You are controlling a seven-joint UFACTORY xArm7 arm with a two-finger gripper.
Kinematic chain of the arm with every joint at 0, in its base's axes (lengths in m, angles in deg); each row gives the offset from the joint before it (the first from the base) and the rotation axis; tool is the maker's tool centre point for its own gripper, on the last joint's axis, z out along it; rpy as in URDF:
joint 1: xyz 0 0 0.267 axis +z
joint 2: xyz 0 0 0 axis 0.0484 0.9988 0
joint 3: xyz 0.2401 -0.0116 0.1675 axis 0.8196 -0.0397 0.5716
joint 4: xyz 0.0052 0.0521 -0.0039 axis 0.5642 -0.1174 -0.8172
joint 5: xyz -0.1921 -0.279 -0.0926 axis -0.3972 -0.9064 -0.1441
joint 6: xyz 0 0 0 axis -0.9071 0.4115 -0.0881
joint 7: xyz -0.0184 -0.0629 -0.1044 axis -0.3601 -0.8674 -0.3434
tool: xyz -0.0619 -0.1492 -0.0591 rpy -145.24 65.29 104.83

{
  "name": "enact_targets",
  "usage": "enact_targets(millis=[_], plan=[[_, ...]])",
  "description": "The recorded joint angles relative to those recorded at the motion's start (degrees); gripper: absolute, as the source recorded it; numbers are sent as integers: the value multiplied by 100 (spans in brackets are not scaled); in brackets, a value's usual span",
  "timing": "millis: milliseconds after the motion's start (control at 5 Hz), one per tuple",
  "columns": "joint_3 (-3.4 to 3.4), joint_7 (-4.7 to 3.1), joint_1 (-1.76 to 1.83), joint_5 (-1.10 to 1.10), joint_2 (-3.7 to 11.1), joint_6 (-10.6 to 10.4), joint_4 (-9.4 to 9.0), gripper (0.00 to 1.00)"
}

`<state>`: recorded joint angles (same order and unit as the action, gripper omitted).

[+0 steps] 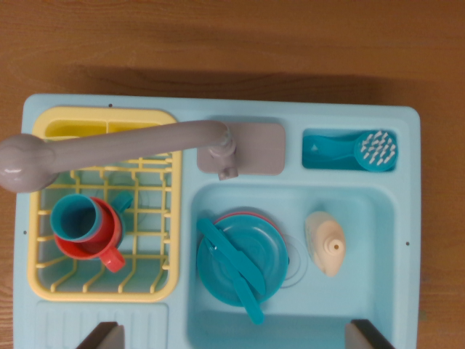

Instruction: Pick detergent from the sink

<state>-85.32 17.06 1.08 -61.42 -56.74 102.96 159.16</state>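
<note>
One toy sink unit [407,182] fills the wrist view, set on a wooden table [232,43], and the camera looks straight down on it from above. The detergent bottle [325,243], small and cream-coloured, stands upright in the right part of the basin [363,305], clear of the stack of blue and red plates [251,251] with two teal utensils [227,256] laid across them to its left; that free space around it should let fingers come down on either side. The grey faucet [109,145] is swung left over the yellow drying rack [156,291], which leaves the basin uncovered from above. In the rack sit a teal cup [76,217] nested in a red cup [105,247]. A blue brush [374,149] rests in the small tray at the far right. The gripper [232,336] shows only as two dark fingertips at the near edge, spread wide apart with nothing between them, well short of the bottle; I judge the reach is only beginning.
</note>
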Motion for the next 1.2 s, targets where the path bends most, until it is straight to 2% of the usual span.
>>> enact_targets(millis=[200, 400, 600, 800, 1000, 1200], plan=[[0, 0, 0, 0, 0, 0, 0, 0], [-14, -45, -15, 17, 32, -100, -73, 0], [-14, -45, -15, 17, 32, -100, -73, 0], [-32, -106, -35, 41, 75, -235, -173, 0], [-32, -106, -35, 41, 75, -235, -173, 0], [-55, -180, -59, 69, 126, -398, -292, 0]])
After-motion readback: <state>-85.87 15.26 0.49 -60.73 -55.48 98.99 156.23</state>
